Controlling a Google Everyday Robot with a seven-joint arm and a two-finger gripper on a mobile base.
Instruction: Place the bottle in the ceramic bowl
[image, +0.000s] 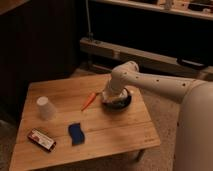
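Note:
A dark ceramic bowl (125, 103) stands on the right half of the wooden table (115, 132). My white arm reaches in from the right and bends down, with the gripper (114, 96) directly over and inside the bowl. Something pale shows in the bowl under the gripper, but I cannot tell whether it is the bottle. No bottle shows anywhere else on the table.
An orange carrot (89, 101) lies just left of the bowl. A white upturned cup (45, 107) stands at the table's left. A blue sponge (76, 133) and a red-and-white packet (41, 139) lie near the front. A low shelf (145, 55) runs behind the table.

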